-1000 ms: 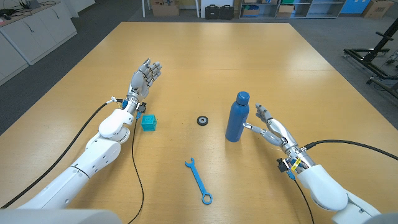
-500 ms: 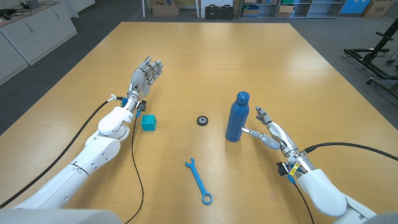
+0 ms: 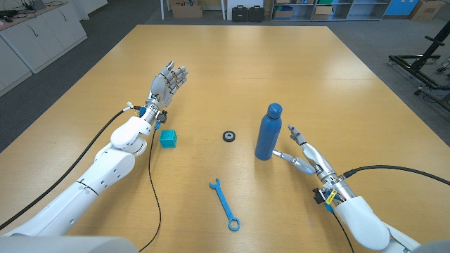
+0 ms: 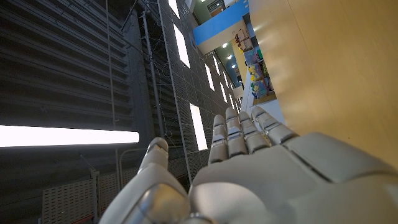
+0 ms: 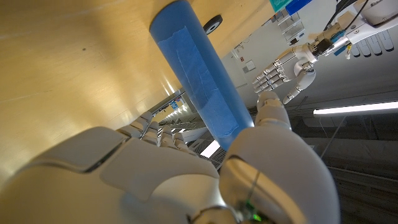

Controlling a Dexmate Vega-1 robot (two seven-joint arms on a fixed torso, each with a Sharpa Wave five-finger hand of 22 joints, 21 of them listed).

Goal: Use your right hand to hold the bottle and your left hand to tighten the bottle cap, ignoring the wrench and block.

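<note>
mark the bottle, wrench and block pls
blue bottle [image 3: 266, 137]: head view, mid body.
blue wrench [image 3: 224, 204]: head view, middle of the handle.
teal block [image 3: 167, 138]: head view, top face.

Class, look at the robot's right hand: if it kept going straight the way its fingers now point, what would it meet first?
Most likely the blue bottle. The right hand is open beside it, fingers reaching toward its lower body with nothing between. Whether a fingertip already touches is unclear.

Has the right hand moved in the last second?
Yes. The right hand has slid back toward the table's near edge and a little lower beside the bottle, which has stayed put; its fingers remain spread beside the bottle's base.
</note>
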